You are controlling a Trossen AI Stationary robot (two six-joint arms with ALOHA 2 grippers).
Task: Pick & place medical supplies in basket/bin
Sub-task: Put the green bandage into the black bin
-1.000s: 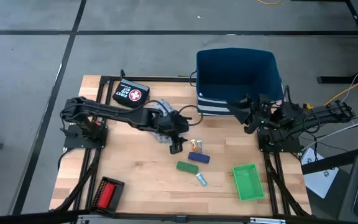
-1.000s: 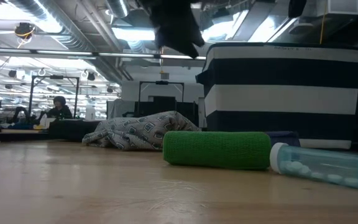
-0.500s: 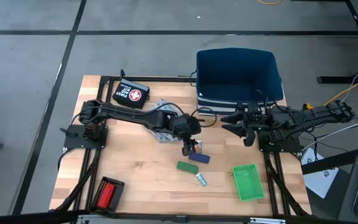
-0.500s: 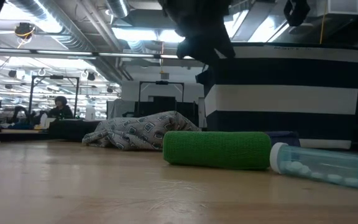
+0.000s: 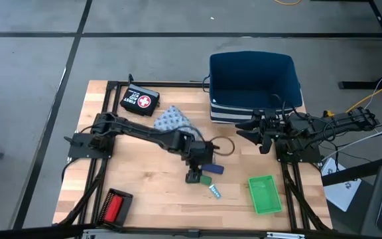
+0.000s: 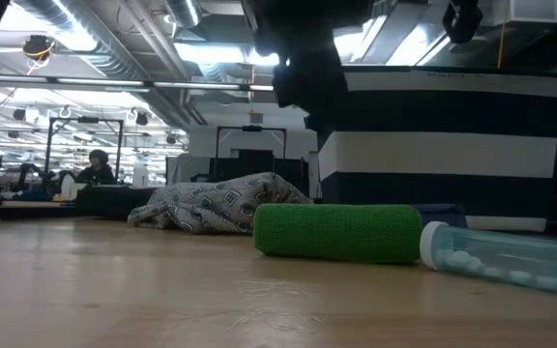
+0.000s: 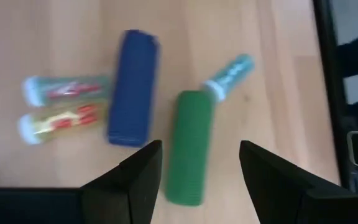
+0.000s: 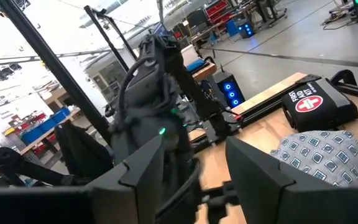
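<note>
Left gripper (image 7: 196, 167) (open) above green piece (image 7: 189, 147)

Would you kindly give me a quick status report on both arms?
Left end effector open, above green roll. Right end effector empty, waiting beside blue bin. Blue roll and pill tube crowd the green roll.
</note>
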